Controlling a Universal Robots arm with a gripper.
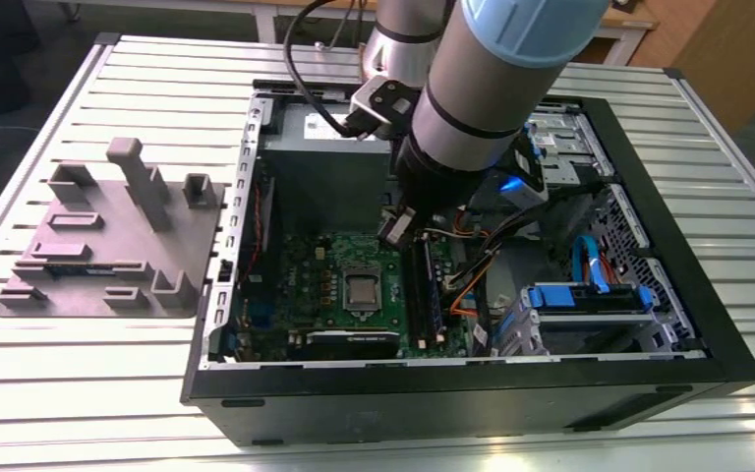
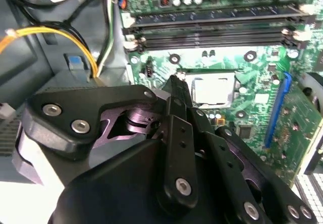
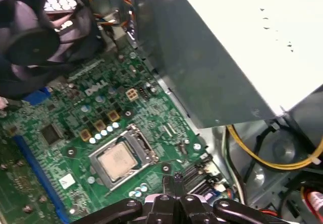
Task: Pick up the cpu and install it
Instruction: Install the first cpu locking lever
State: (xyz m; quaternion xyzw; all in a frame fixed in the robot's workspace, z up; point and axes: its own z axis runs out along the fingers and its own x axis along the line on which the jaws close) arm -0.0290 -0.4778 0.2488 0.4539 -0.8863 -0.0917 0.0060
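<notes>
The cpu point(image 1: 361, 288) is a small silver-grey square lying flat in its socket on the green motherboard point(image 1: 312, 285) inside the open computer case. Both wrist views look down on the cpu point(image 2: 213, 89) point(image 3: 117, 161) within the socket's metal frame. My gripper point(image 1: 397, 231) hangs above the board, just off the socket toward the memory slots and apart from the chip. Its black fingers meet in one narrow tip point(image 2: 176, 78) point(image 3: 177, 176), shut with nothing between them.
A grey moulded tray point(image 1: 102, 246) with upright posts lies outside the case at the exterior view's left. A grey power supply box point(image 3: 242, 47), a fan point(image 3: 35, 37), memory slots point(image 2: 212, 30), yellow cables point(image 2: 50, 35) and a blue drive bay point(image 1: 588, 295) crowd the case.
</notes>
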